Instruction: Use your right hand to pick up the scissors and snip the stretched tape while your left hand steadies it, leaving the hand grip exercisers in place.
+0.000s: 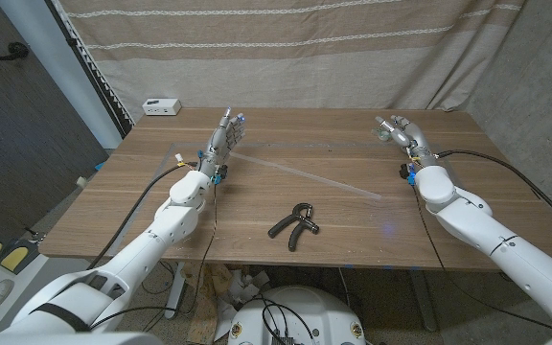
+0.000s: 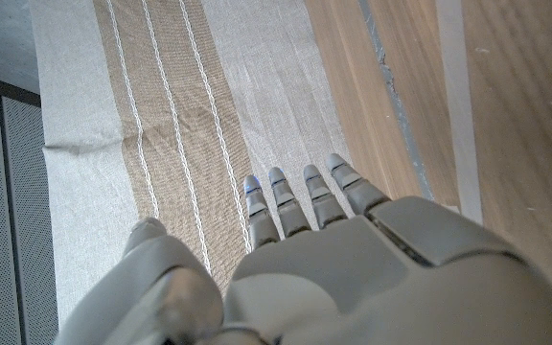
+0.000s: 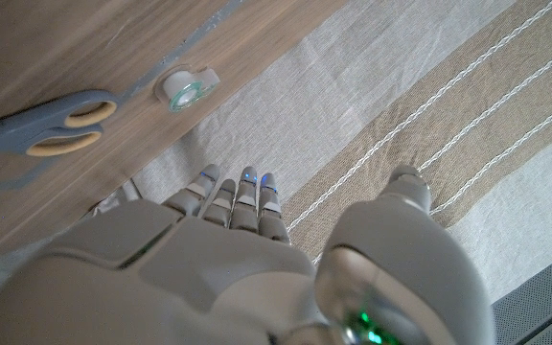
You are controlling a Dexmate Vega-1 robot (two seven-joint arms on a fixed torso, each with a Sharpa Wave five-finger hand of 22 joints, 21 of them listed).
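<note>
A robot test lab: a striped cloth backdrop (image 1: 286,48) hangs behind the wooden table (image 1: 286,201), cables (image 1: 185,287) trailing beneath it.

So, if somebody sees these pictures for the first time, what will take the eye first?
Probably the two white robot arms, the left hand and right hand both raised with fingers apart, holding nothing. Between them a strip of clear tape runs across the wooden table, with a black hand grip exerciser nearer the front edge. The right wrist view shows blue-handled scissors beside a tape roll.
</note>
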